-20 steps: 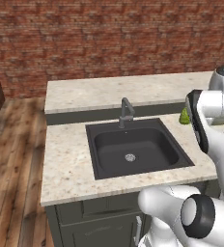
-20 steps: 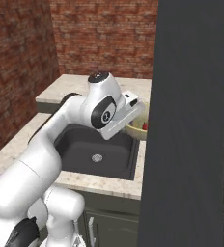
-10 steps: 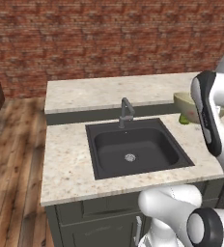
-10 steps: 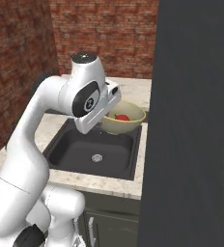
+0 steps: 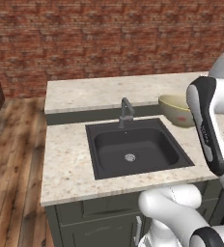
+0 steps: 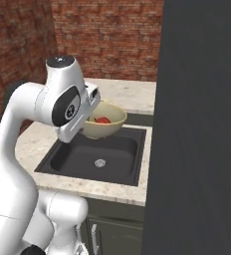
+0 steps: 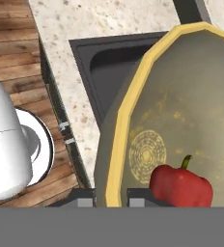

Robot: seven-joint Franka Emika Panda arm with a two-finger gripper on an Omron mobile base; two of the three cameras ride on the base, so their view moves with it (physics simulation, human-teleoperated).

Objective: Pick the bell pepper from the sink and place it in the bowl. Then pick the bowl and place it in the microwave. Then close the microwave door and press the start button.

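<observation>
The jaws are pinching the stiff bowl (image 7: 181,120) by its thin rim, so the loose, smooth pepper (image 7: 180,185) is probably sliding.

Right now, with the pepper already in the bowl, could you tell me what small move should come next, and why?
Probably keep lifting the bowl toward the microwave. The gripper pinches its rim, the bell pepper lies inside, and the bowl hangs above the sink, so carrying it level seems wise.
</observation>
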